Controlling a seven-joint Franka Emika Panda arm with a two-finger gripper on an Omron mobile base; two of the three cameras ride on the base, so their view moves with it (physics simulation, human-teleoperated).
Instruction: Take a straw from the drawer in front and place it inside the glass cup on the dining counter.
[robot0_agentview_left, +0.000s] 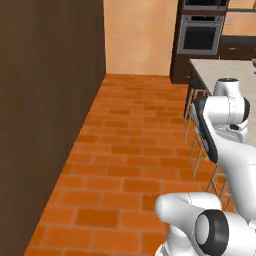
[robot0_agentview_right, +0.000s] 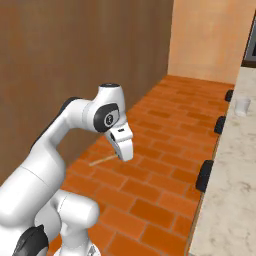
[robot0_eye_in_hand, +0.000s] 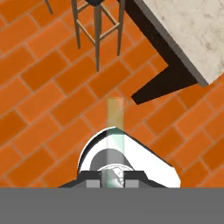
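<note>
You've got the gripper (robot0_agentview_right: 121, 150) clamped shut on the straw (robot0_agentview_right: 102, 160) — a thin, pale stick jutting out sideways from the fingers, over the orange brick-pattern floor (robot0_agentview_right: 165, 130). In the hand view the straw (robot0_eye_in_hand: 115, 127) looks like a translucent, pale greenish strip rising between the fingertips. The dining counter (robot0_agentview_right: 235, 165) — beige marbled stone with a dark underside — runs along the right, and the small clear glass cup (robot0_agentview_right: 242, 106) stands at its far end, well apart from the straw
</note>
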